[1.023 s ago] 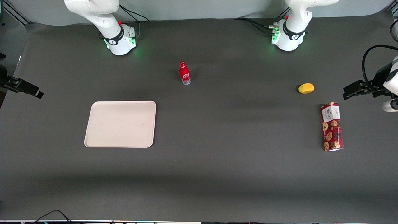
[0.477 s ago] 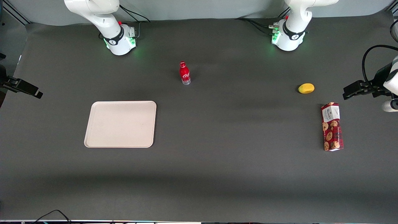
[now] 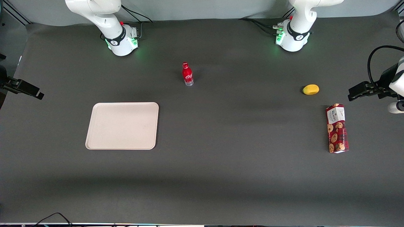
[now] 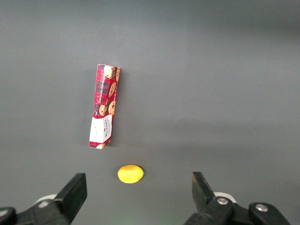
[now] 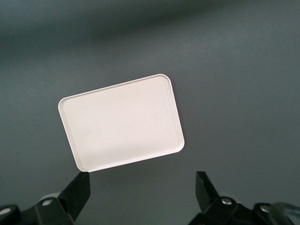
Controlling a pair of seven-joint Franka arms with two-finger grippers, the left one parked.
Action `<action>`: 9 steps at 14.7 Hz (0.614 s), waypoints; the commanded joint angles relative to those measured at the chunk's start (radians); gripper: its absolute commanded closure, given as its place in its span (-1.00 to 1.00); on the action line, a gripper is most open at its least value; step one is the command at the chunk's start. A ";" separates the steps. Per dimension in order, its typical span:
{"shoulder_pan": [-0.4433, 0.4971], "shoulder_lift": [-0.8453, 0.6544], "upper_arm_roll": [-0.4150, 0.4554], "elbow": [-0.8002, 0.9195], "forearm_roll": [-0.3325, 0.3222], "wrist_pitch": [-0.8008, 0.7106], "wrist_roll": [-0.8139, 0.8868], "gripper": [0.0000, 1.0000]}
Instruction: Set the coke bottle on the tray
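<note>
Since the coke bottle (image 3: pixel 187 74) is seen standing upright on the bare table (image 3: pixel 221 164) and nothing lies on the tray (image 3: pixel 122 125), the task is judged to be at its very start: approach, grasp, lift, carry and set-down are all left to be done. Nearest the front camera, only dark table surface is found. Next, the tray is met, lying flat toward the working arm's end, with its low rim unobstructed on every edge. Toward the parked arm's end, at about the same nearness, a cookie box (image 3: pixel 337 128) is laid on its side, and a small yellow lemon-like fruit (image 3: pixel 311 89) is placed just at its 11 o'clock, a little farther from the camera. The bottle is found farther still, at about 2 o'clock from the tray and well apart from it, roughly midway between the two arm bases. The gripper (image 5: pixel 143 187) is held high above the working arm's end of the table, looking down on the tray, with its fingers (image 5: pixel 78 192) spread wide and nothing between them; it is well apart from the bottle. Nothing is seen standing between bottle and tray, so the carrying path is judged open; box and fruit lie well away from it.
</note>
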State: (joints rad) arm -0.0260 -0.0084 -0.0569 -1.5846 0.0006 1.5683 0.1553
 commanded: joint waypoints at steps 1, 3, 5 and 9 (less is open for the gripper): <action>0.056 -0.004 -0.003 0.005 0.019 -0.025 -0.071 -1.00; 0.130 -0.013 -0.009 0.005 0.018 -0.048 -0.072 -1.00; 0.213 -0.015 -0.011 0.006 0.018 -0.083 -0.054 -1.00; 0.371 -0.028 -0.014 0.000 0.019 -0.096 0.131 -1.00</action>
State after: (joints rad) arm 0.2800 -0.0178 -0.0561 -1.5833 0.0108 1.4911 0.1956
